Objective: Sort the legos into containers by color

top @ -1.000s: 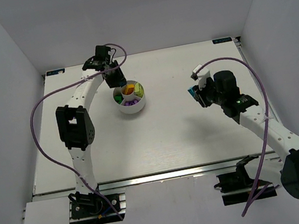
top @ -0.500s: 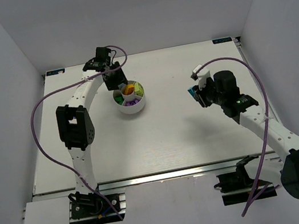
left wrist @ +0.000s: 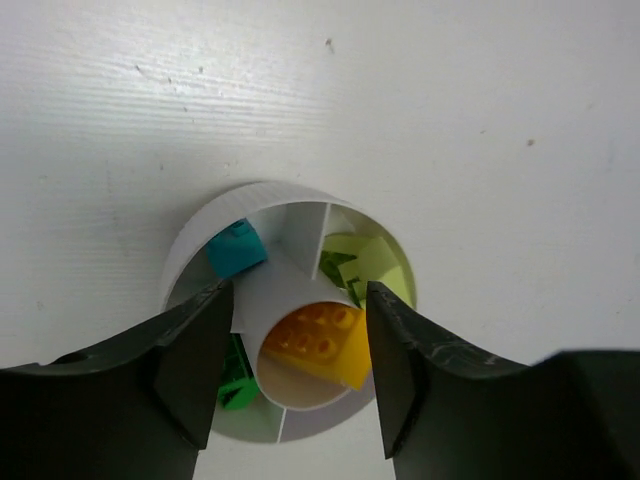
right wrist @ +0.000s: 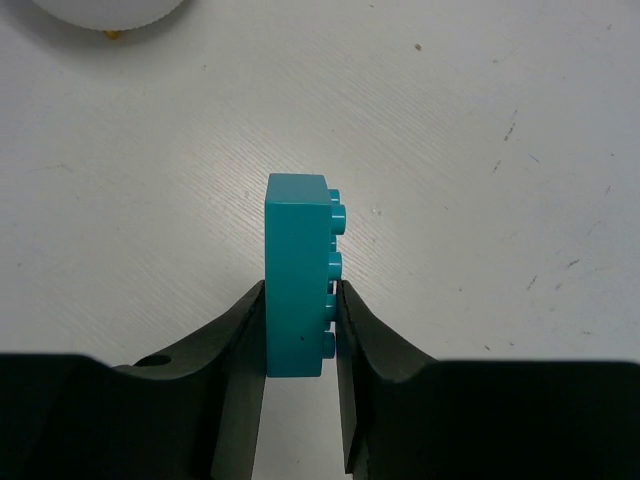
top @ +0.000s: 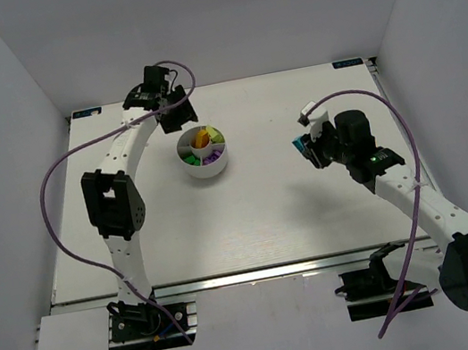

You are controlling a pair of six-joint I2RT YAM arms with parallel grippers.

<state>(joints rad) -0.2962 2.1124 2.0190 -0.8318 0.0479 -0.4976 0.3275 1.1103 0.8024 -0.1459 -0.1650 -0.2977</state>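
The round white dish (top: pixel 206 167) stands at the middle-left of the table. In the left wrist view its compartments (left wrist: pixel 190 245) hold a cyan brick (left wrist: pixel 235 248), lime green bricks (left wrist: pixel 368 263) and a dark green brick (left wrist: pixel 234 388). A yellow-orange brick (left wrist: pixel 322 340) lies tilted in the central well. My left gripper (left wrist: pixel 297 300) is open and empty above the dish; in the top view it (top: pixel 176 115) is at the dish's far-left edge. My right gripper (right wrist: pixel 300 300) is shut on a cyan brick (right wrist: pixel 297 275), held on edge above the bare table, far right of the dish (top: pixel 304 144).
Purple bricks (top: pixel 205 155) lie in the near compartment of the dish. The dish's rim (right wrist: pixel 110 8) shows at the top left of the right wrist view. White walls enclose the table on three sides.
My left gripper has risen and drawn back a little to the far left of the dish, uncovering the yellow-orange brick in the well. The right arm has not moved.
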